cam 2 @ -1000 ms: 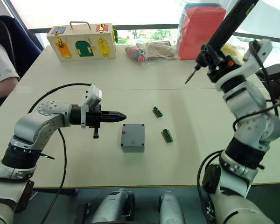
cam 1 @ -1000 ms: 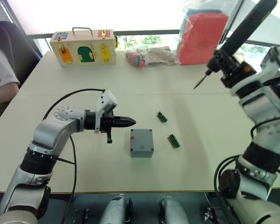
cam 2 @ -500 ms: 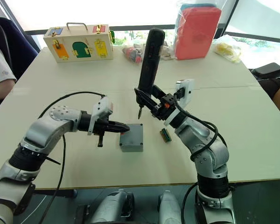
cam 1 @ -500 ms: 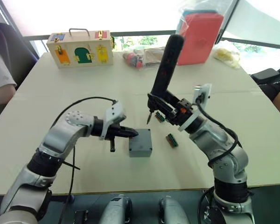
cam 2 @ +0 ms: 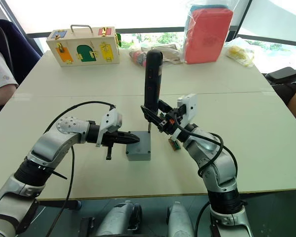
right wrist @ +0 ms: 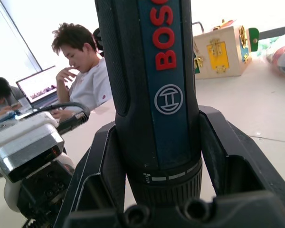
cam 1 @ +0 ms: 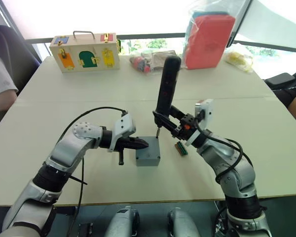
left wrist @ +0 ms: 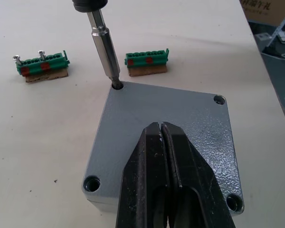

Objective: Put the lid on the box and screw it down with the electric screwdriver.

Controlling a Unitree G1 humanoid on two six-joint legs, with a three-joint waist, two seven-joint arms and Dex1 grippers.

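Centre-left of the head view: our left gripper (cam 1: 142, 143) has its fingers pressed together on the lid (left wrist: 166, 118), holding it down on the box (cam 1: 148, 156) at frame centre. Just right of it, our right gripper (cam 1: 180, 129) clamps the electric screwdriver (cam 1: 166, 87), long axis near upright, bit seated in the lid's far corner hole. Next move looks like straight down that axis.

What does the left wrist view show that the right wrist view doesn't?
Left wrist view alone: the flat grey plastic lid on the grey box, the thin metal bit standing in one corner screw hole, two small green terminal blocks, and the left pincer shut over the lid.

Right wrist view alone: the right pincer clamped around the tool's body, the wooden latch case, and seated people.

Both: the black electric screwdriver and the table.
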